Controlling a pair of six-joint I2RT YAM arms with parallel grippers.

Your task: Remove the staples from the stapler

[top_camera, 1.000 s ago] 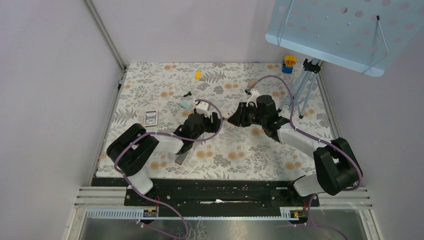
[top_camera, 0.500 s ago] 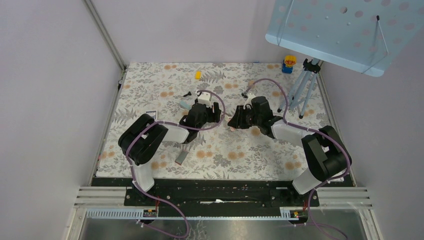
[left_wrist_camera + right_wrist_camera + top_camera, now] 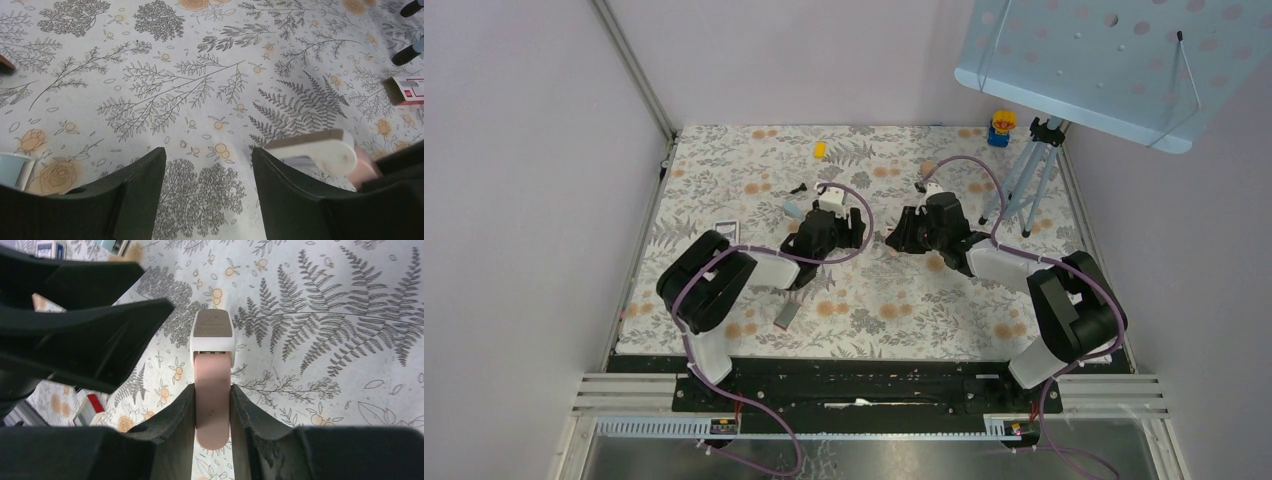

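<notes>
The stapler [image 3: 212, 365] has a pink body and a white head with a tan top. My right gripper [image 3: 212, 390] is shut on its pink body and holds it level over the flowered cloth, head pointing away. My left gripper [image 3: 207, 155] is open and empty, with only cloth between its fingers. The stapler's white head [image 3: 320, 150] lies just beyond its right fingertip. In the top view the two grippers face each other mid-table, left [image 3: 852, 236] and right [image 3: 896, 240], and the stapler is mostly hidden between them.
A small red and white box [image 3: 405, 90] lies on the cloth [image 3: 874, 300]. A grey flat piece [image 3: 787, 313] lies near the front. A yellow block [image 3: 820, 150], a small black part [image 3: 798, 188], a toy [image 3: 1002, 125] and a tripod [image 3: 1024, 185] stand further back.
My left arm has swung its gripper back toward the stapler. My right gripper has moved slightly down with the stapler. The blue card box on the left is now partly covered by the left arm.
</notes>
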